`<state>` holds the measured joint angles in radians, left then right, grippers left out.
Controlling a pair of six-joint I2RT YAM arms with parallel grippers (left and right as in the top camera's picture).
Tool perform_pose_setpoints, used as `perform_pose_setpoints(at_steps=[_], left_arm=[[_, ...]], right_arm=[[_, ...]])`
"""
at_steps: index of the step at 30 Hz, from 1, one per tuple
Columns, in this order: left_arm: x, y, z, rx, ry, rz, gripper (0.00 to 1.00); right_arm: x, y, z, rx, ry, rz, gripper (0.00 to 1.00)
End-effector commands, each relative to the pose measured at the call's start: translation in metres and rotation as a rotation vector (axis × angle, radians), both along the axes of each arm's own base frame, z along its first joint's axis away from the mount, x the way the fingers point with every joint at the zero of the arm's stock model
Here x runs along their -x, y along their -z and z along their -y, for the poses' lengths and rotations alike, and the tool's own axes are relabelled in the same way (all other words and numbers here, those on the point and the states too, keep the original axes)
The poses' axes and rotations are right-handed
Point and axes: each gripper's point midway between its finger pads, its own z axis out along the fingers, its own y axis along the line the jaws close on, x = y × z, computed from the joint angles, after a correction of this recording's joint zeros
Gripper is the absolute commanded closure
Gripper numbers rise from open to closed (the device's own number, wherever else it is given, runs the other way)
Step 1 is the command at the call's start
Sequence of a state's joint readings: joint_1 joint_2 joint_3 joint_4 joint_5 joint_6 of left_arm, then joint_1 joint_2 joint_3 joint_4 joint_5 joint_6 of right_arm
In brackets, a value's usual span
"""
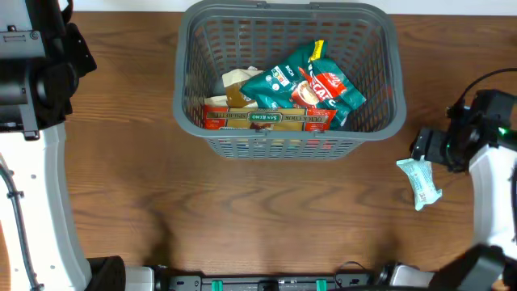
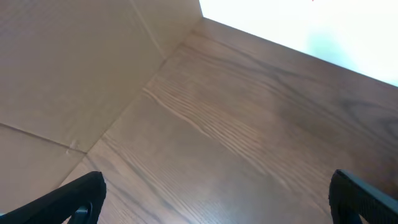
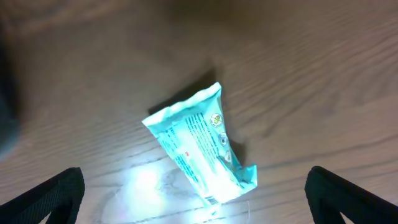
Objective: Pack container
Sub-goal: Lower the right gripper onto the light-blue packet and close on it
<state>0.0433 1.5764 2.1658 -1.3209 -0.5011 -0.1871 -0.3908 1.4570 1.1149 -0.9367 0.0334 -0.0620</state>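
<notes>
Brown wood-grain table (image 1: 121, 202), tan cardboard panel (image 2: 62, 74) along its edge

Left arm (image 1: 40, 194), right arm (image 1: 493, 178) at opposite sides; left fingers (image 2: 78, 199), right fingers (image 3: 53, 199) wide apart, empty.

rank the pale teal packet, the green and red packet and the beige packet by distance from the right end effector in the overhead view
From the right end effector:
1. pale teal packet, on the table right beside it, outside the container.
2. green and red packet, on top in the container's right half.
3. beige packet, in the container's left half.
</notes>
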Motion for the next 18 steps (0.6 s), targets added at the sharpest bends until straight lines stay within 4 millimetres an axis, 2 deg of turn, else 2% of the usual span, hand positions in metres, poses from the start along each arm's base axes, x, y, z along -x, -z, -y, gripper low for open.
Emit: perform_pose_setpoints(at_steps=[1,5,14,18], left_arm=[[0.002,0.001,-0.003,-0.001,-0.021,0.001,0.01],[0.002,0.001,-0.003,-0.001,-0.021,0.001,0.01],[0.002,0.001,-0.003,-0.002,-0.021,0.001,0.01],[0.002,0.001,-0.003,-0.001,-0.021,0.001,0.01]], right_arm=[[0.003,0.018,0.0,-0.035,0.018,-0.05,0.01],[-0.001,0.027,-0.005,-0.074,0.008,-0.06,0.01],[-0.007,0.03,-0.004,-0.077,0.043,-0.027,0.01],[-0.002,0.042,-0.006,-0.081,0.039,-0.039,0.01]])
